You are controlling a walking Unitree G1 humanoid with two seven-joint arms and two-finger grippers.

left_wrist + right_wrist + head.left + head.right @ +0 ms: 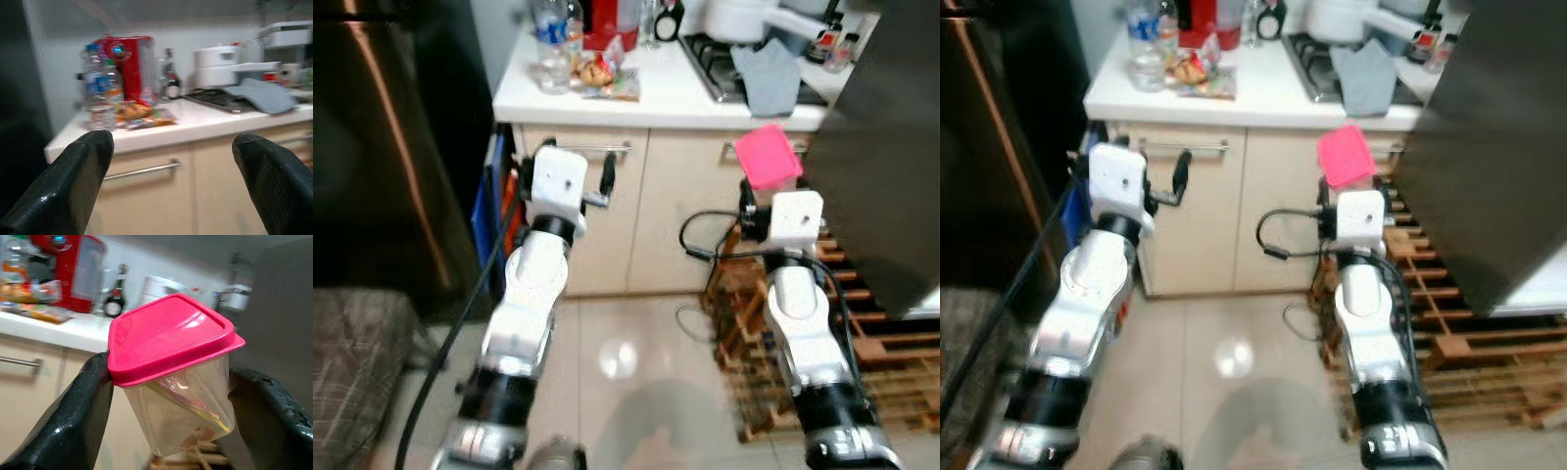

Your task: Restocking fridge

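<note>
pink lid: a clear plastic container (176,391) with a pink lid (768,155) is clamped between the right gripper (168,396) fingers; the tub is tilted, lid corner up.
right gripper: closed on the container, one black finger (83,416) pressed on each side wall just under the lid rim. held in front of the cabinet, at about counter height.
left gripper: (173,186) fingers spread wide, nothing between them. raised level with the cabinet drawer handle (592,149).
container contents: some residue or food is seen through the clear wall; what it is cannot be made out.
fridge: a dark tall surface (391,147) is seen at the robot's left, beside the counter; a second dark panel (891,166) is at the robot's right, with a white edge low down. which one is the fridge body and which a door cannot be told.
key relation: the container is already in the right gripper, so the move turns on where the fridge opening lies from that arm. the dark panel on the right is judged nearer to the loaded arm; the left arm is nearer the dark surface on the left and is free for a door.
counter: (675,93) bottles (553,44), a snack packet (602,73), a red appliance (129,63) and a grey cloth (769,73) on the hob. beyond the container, not touched.
floor: wooden pallets (891,382) are stacked just beside the right arm; a cable (705,245) loops off the right wrist.
risk: tilted tub is judged likely to slip if swung fast.
</note>
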